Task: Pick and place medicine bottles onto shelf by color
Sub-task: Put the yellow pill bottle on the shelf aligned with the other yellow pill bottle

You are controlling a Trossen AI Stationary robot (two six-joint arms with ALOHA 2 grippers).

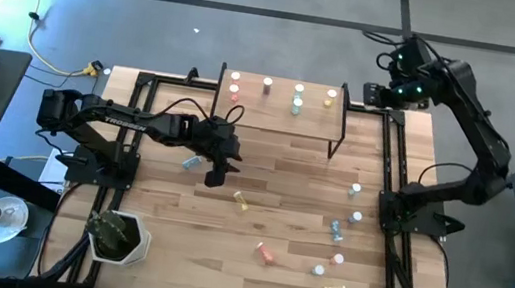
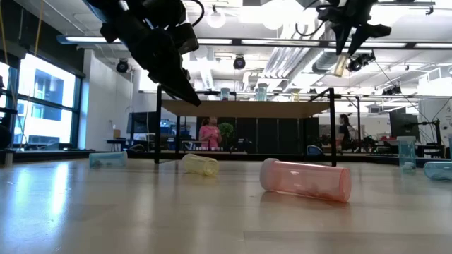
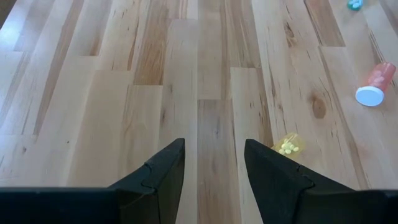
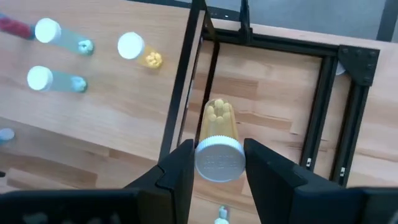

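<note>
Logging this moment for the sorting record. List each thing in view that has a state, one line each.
left gripper: open, empty, above the tabletop
right gripper: shut on a yellow bottle, raised by the shelf's right end
shelf: six bottles standing on it
pink bottle: lying on its side
yellow bottle near the left gripper: lying on its side
blue bottle: lying on its side

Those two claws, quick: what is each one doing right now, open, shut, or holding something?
Left gripper: open, empty, above the table.
Right gripper: shut on a yellow bottle, held by the shelf's right end.
</note>
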